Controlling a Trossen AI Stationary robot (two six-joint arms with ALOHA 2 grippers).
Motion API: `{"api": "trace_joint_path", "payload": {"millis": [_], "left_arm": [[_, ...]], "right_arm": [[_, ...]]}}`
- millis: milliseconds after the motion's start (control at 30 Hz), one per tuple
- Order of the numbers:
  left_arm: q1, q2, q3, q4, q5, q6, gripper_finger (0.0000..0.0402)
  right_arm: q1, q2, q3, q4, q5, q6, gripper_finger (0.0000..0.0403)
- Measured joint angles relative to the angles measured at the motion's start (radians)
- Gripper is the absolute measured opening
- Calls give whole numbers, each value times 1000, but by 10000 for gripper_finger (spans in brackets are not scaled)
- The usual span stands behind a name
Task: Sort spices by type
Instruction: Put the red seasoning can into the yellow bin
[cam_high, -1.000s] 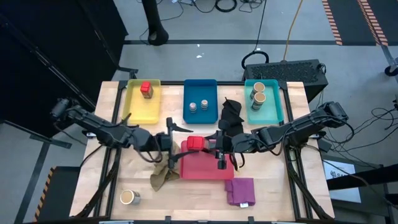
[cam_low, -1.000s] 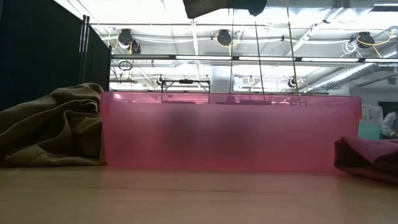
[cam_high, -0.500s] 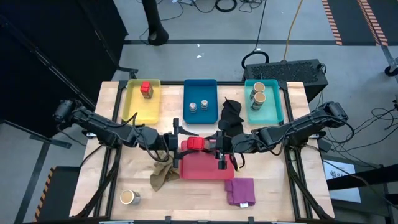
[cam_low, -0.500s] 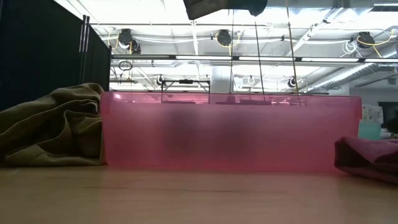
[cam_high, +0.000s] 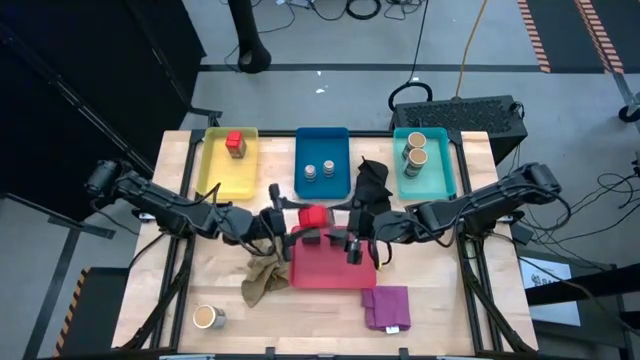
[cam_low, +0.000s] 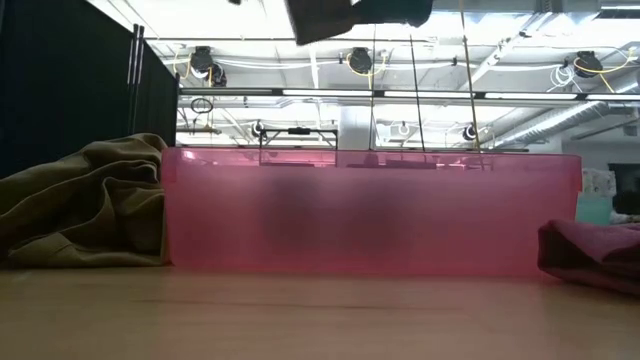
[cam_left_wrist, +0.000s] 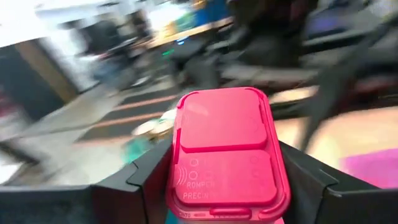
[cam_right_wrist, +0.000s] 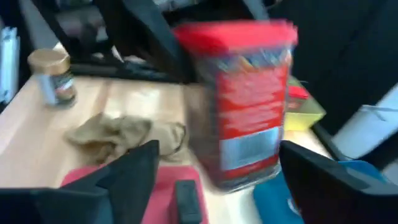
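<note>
My left gripper (cam_high: 296, 218) is shut on a red cube (cam_high: 315, 217) over the far left corner of the red tray (cam_high: 330, 270). The cube's lid fills the left wrist view (cam_left_wrist: 227, 134), and the cube stands out in the right wrist view (cam_right_wrist: 249, 102). My right gripper (cam_high: 352, 238) is open, just right of the cube, above the red tray. Another red cube (cam_high: 235, 143) stands in the yellow tray (cam_high: 222, 178). Two silver tins (cam_high: 318, 172) sit in the blue tray, two tan jars (cam_high: 415, 148) in the teal tray. A third tan jar (cam_high: 208, 317) stands on the table's near left. My left gripper pinches the red cube between its two fingers (cam_left_wrist: 149, 177), one on each opposite side wall (cam_left_wrist: 177, 168) below the lid. The fingers come level from the table's left. The cube is lifted clear of the red tray and stays roughly upright, lid up.
A beige cloth (cam_high: 262, 278) lies left of the red tray, a purple cloth (cam_high: 388, 307) at its near right, a black cloth (cam_high: 372, 185) between the blue and teal trays. Two small dark objects lie in the red tray. In the low view the tray's wall (cam_low: 370, 215) blocks sight.
My left gripper has closed on the red cube at the red tray's far left corner. The cube is still lifted clear and has shifted a little toward the far edge. My right gripper has stayed nearly where it was.
</note>
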Motion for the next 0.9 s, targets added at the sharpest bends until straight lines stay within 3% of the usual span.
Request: {"api": "trace_joint_path", "payload": {"millis": [167, 333, 733, 900], "left_arm": [[11, -5, 0, -45, -269, 0, 220], [75, -59, 0, -199, -551, -125, 220], [364, -190, -15, -948, -486, -899, 220], [394, -196, -52, -1062, -502, -1070, 220]], "right_arm": [[3, -29, 0, -51, 153, 62, 330], [-2, -67, 0, -165, 197, 173, 321], [-3, -74, 0, -209, 193, 192, 308], [-3, -74, 0, -215, 191, 190, 308]]}}
